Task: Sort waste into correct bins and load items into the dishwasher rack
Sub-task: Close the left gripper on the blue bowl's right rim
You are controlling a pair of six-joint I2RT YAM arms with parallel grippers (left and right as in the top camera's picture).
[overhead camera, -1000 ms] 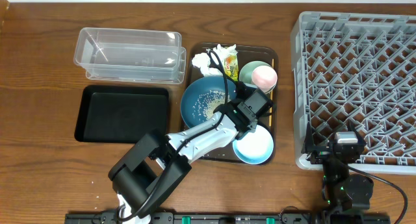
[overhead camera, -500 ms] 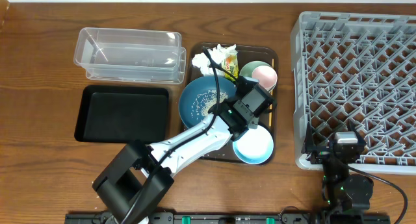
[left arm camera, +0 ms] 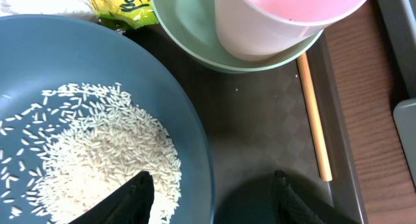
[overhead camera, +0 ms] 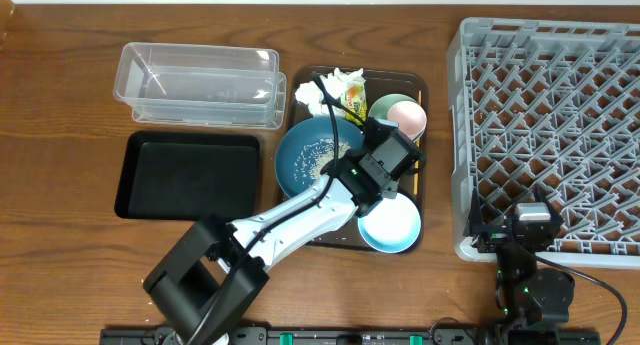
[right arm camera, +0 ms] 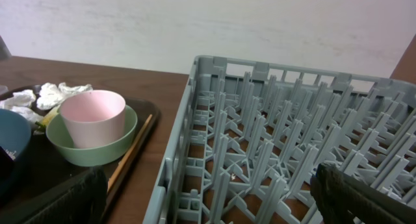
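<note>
Two grippers: only the finger ends show, at the lower edge of each wrist view.
Left gripper point(left arm camera: 209, 188): jaws parted, gripping nothing. One finger is over the white rice heap point(left arm camera: 104, 146); the other is outside the large dark-blue bowl point(left arm camera: 97, 62), rim between.
Right gripper point(right arm camera: 209, 185): spread wide, empty, beside the grey lattice dishwasher rack point(right arm camera: 273, 139).
Cut off: yellow-green printed wrapper point(left arm camera: 120, 3); small pink cup point(left arm camera: 273, 23) in mint-green bowl point(left arm camera: 188, 36).
Part hidden: small light-blue bowl point(overhead camera: 390, 225), under the left arm.
Thin yellow-orange stick point(left arm camera: 315, 120): along the brown tray point(left arm camera: 260, 133) edge.

Left arm point(overhead camera: 300, 210) — white link, black joints, looping black cable point(overhead camera: 343, 110), green light; left gripper point(left arm camera: 211, 188) black-fingered; right arm point(overhead camera: 535, 285) black.
</note>
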